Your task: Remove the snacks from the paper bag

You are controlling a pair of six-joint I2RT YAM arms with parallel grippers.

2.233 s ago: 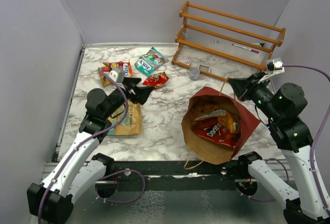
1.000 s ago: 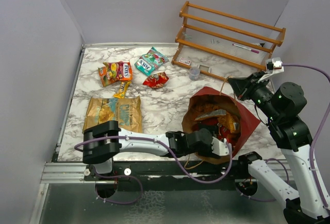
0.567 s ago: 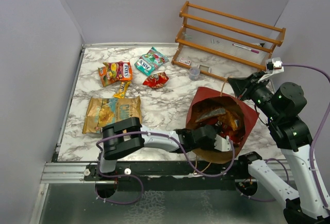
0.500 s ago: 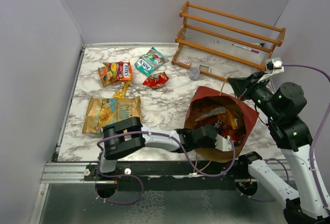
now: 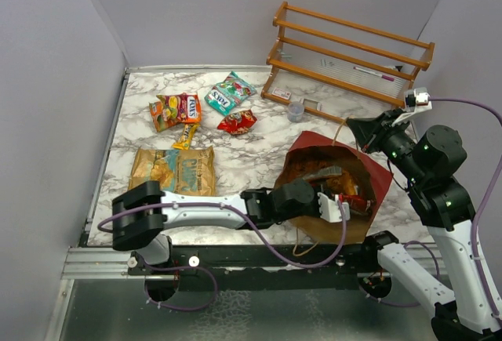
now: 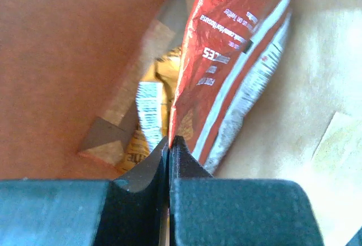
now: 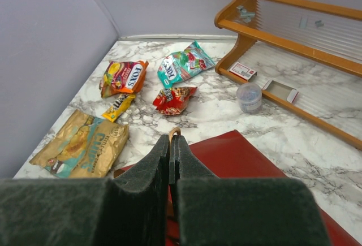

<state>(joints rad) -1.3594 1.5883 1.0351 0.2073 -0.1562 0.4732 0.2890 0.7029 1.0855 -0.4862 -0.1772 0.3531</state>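
Note:
The paper bag [image 5: 382, 178] lies on its side, red outside and brown inside, with its mouth toward the arms. My left gripper [image 5: 345, 201] reaches into that mouth. In the left wrist view the left gripper [image 6: 170, 139] is shut on the lower edge of a red snack packet [image 6: 226, 59], with a yellow-orange packet [image 6: 144, 110] behind it. My right gripper [image 7: 172, 137] is shut on the bag's string handle [image 7: 174, 131], above the bag's far side. On the table lie a tan-and-blue pouch [image 5: 174, 170], an orange packet [image 5: 176, 110], a teal packet [image 5: 230, 92], a red packet [image 5: 237, 121] and a small yellow one [image 5: 185, 136].
An orange wooden rack [image 5: 349, 51] stands at the back right, with a small clear cup [image 5: 296, 110] in front of it. Grey walls close in the left, back and right sides. The left arm stretches low along the table's near edge.
The left gripper, open inside the bag a second ago, has shut on the red packet, and its arm has drawn back a little. The bag's mouth has shifted slightly. The right arm has not moved.

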